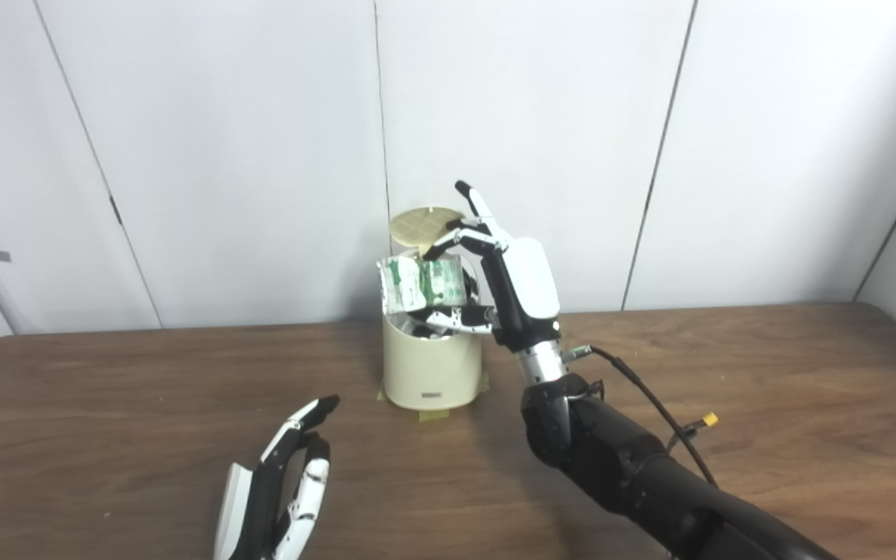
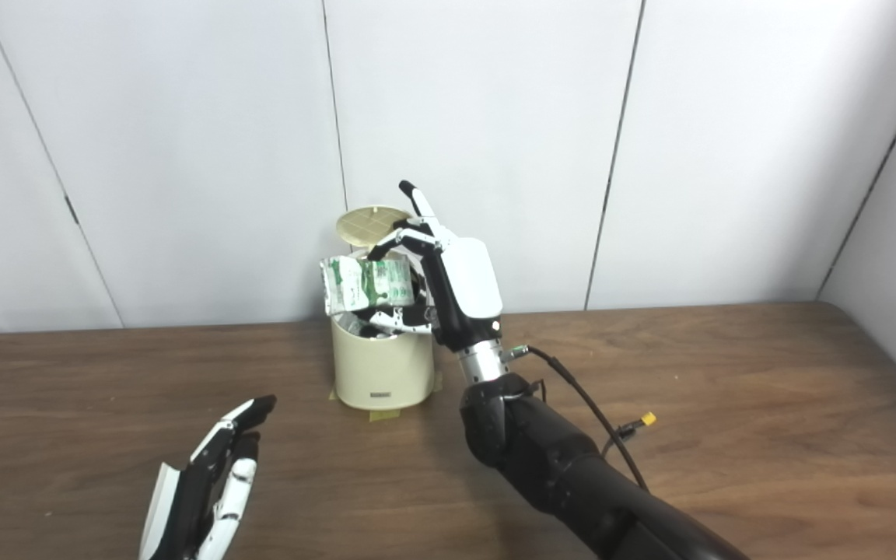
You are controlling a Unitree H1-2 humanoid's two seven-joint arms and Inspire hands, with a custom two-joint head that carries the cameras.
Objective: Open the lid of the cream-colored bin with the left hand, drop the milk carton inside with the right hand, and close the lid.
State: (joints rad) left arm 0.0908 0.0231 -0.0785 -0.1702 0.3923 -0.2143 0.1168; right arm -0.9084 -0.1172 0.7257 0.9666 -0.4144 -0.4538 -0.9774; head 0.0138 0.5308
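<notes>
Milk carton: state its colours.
The milk carton is white with green print, clearest in the left eye view.

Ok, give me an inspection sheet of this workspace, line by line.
Surface: brown wooden table, bare around the bin.
Job's things: cream-colored bin upright with tape at its base; lid raised open behind it; milk carton held over the opening, not yet dropped.
Clutter: nothing seen.
Hands: right hand shut on the milk carton; left hand open, low over the table, apart from the bin.
Cables: black cable with a yellow connector along the right forearm.
Surroundings: white panelled wall.
</notes>
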